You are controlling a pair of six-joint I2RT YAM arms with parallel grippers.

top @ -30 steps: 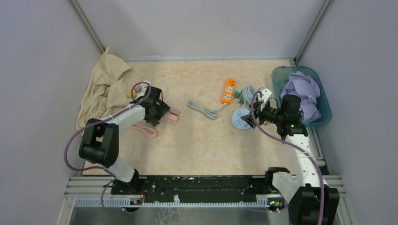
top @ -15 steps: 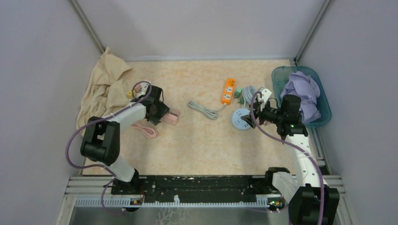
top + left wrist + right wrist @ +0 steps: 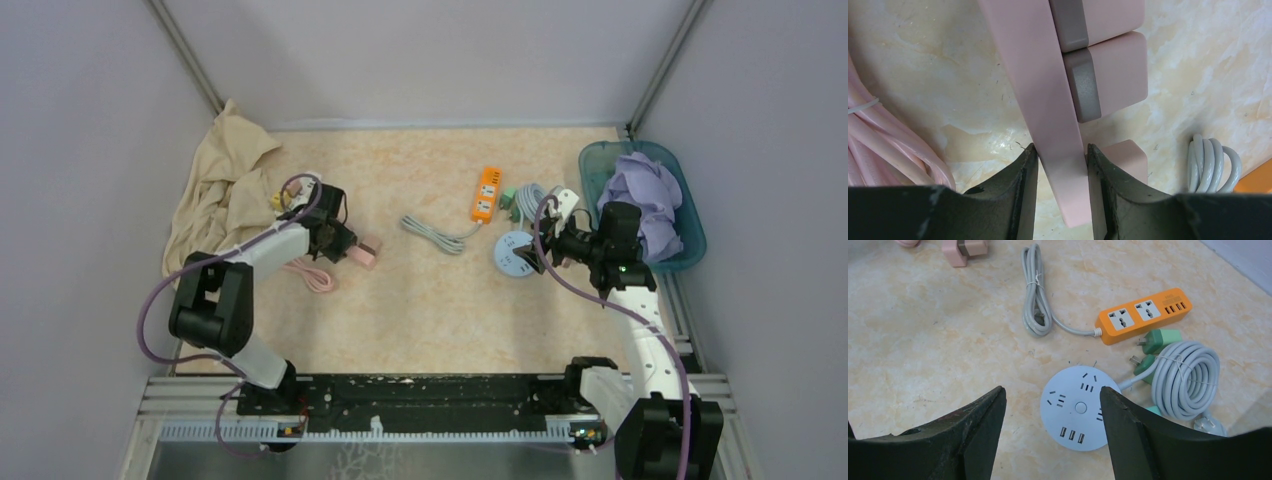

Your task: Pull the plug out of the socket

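Marbled tabletop (image 3: 923, 75); left gripper (image 3: 1060, 155) clamps rigid pink strip (image 3: 1023, 60), lower centre; right gripper (image 3: 1052, 390) gapes empty. Blocky plug (image 3: 1120, 70), probably tight: grasp its flat sides.

Bare marbled table (image 3: 440, 310) stretches between the pink power strip (image 3: 364, 251) on the left and the round white socket (image 3: 514, 254) on the right, free for either arm. Farther back, a grey cable (image 3: 432, 232), orange power strip (image 3: 487, 193) and grey cord coil (image 3: 531, 197) crowd the way. A beige cloth (image 3: 220, 190) fills the left edge, a teal basket (image 3: 692, 225) the right. The left gripper (image 3: 1060, 150) is pressed against both sides of the pink power strip, with plugs (image 3: 1105, 82) just ahead and a pink cable (image 3: 888, 150) close beside.
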